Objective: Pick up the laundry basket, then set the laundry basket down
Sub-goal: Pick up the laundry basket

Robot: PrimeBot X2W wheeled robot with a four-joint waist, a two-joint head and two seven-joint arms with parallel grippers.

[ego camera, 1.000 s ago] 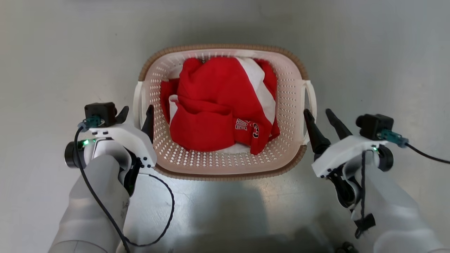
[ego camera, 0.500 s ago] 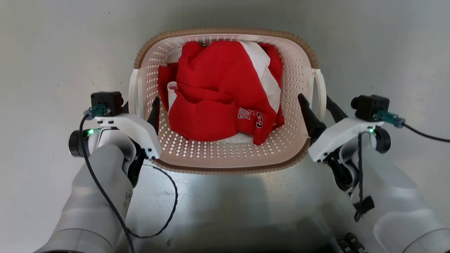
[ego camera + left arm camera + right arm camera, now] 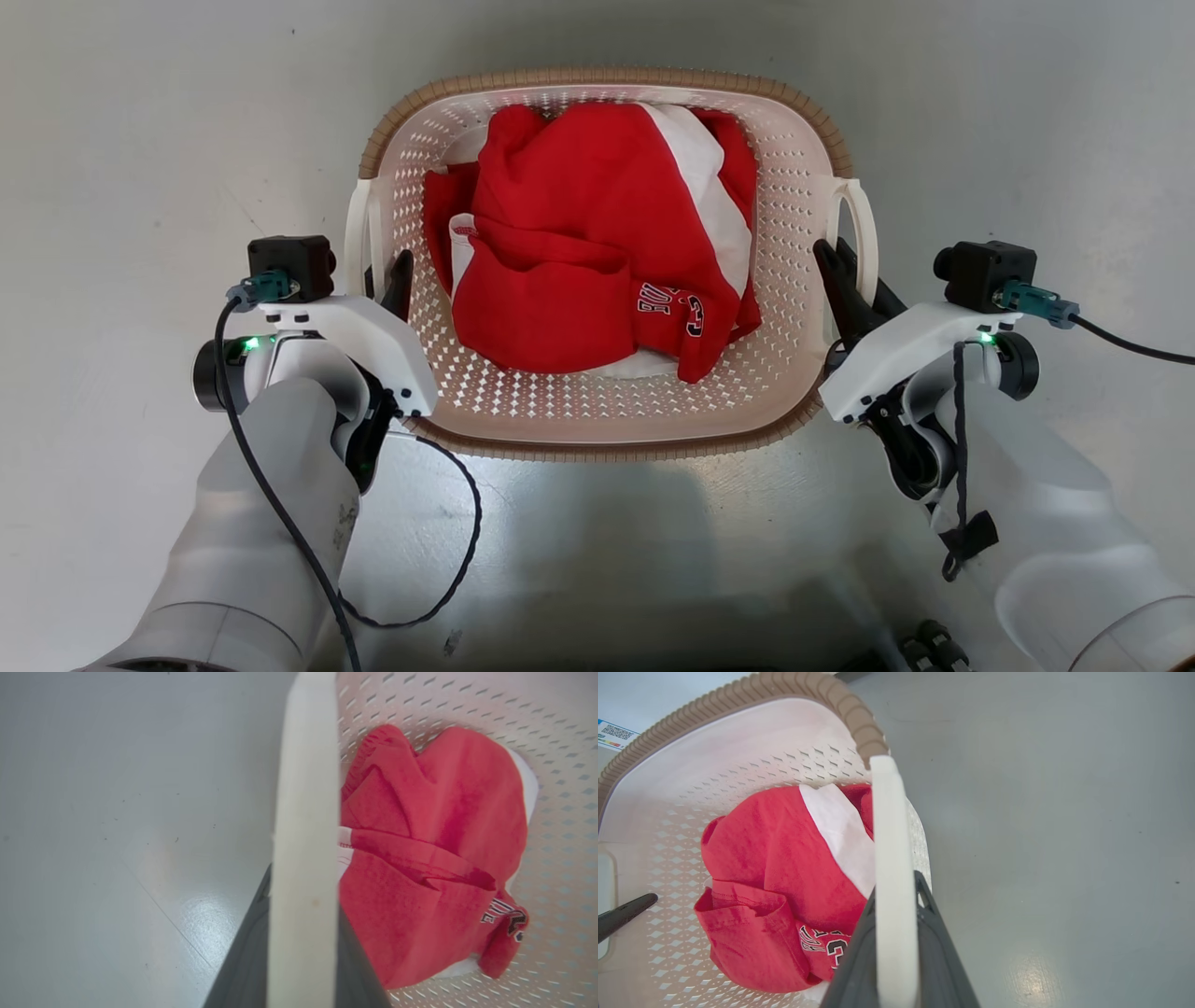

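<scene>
The laundry basket [image 3: 597, 82], cream-white and perforated with a brown rim, stands on the grey floor and holds red and white clothes [image 3: 597, 252]. My left gripper [image 3: 386, 280] is shut on the basket's left loop handle [image 3: 358, 233], one finger inside the basket and one outside. In the left wrist view the white handle [image 3: 306, 788] runs up between the two dark fingers of the left gripper [image 3: 303, 891]. My right gripper [image 3: 854, 275] is shut on the right loop handle [image 3: 865, 233]. The right wrist view shows that handle [image 3: 887, 826] pinched by the right gripper [image 3: 896, 886].
Shiny grey floor [image 3: 140, 140] surrounds the basket on all sides. A black cable [image 3: 448, 541] loops from my left wrist over the floor in front of the basket. A white surface with a printed label [image 3: 612, 735] lies beyond the basket's far rim.
Both grippers moved forward from beside the basket until their open fingers straddled the loop handles, then closed on them. The head view also shifted a little.
</scene>
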